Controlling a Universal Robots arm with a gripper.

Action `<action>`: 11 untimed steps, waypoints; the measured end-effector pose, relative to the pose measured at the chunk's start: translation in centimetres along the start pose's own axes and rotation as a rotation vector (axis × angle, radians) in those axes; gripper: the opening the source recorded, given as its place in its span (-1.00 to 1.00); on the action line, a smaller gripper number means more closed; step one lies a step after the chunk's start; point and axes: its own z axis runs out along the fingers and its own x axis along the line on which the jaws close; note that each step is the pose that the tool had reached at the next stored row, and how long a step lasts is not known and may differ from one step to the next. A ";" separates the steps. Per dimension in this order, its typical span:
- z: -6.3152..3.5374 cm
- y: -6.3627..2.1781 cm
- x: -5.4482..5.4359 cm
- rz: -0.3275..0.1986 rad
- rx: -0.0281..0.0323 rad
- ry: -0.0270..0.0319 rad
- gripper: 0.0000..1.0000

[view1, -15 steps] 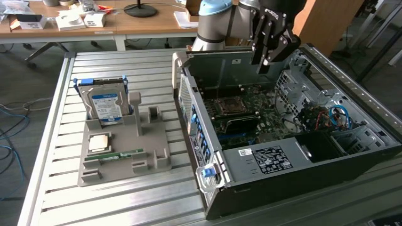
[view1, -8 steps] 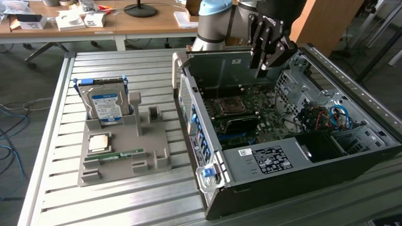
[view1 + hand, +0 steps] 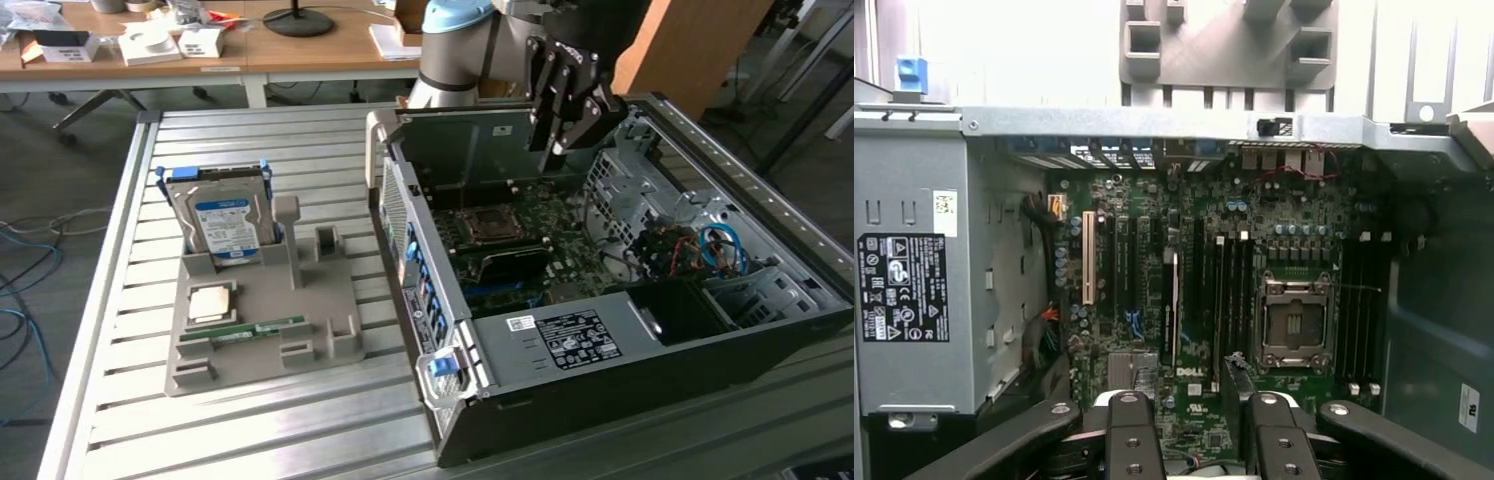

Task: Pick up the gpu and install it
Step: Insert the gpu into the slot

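gpu: can't tell where it sits, can't pick it out w/ any certainty. The black multi-link gripper (image 3: 574, 135) hangs over the open black-and-grey desktop pc case (image 3: 641, 400), at the case's far end in the exterior view, pointing down into it and well clear of the green motherboard (image 3: 534, 215). The gripper has hold of nothing, and it's open.

In the wrist view the gripper (image 3: 1199, 400) looks down on the motherboard (image 3: 1154, 250), w/ the silver square cpu socket (image 3: 1292, 320) and the grey power-supply box w/ black label (image 3: 914, 290) on opposite sides.

Case lies on its side on the ribbed aluminium table (image 3: 240, 420). Beside it, toward the exterior view's left, is the grey plastic parts holder (image 3: 320, 300). In the holder:
- silver blue-labelled hard drive (image 3: 224, 228), standing upright in a slot
- small square tan chip (image 3: 214, 303), lying flat
- thin green memory stick (image 3: 247, 328), lying just in front of the chip

Blue cables (image 3: 714, 248) coil inside the case, exterior view's right.
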 end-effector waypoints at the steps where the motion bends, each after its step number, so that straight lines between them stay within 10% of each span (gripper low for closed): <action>1: 0.18 0.00 0.0 0.000 0.0000 -0.0003 -0.21; 11: 1.90 0.05 0.0 0.000 -0.0005 -0.0003 -0.21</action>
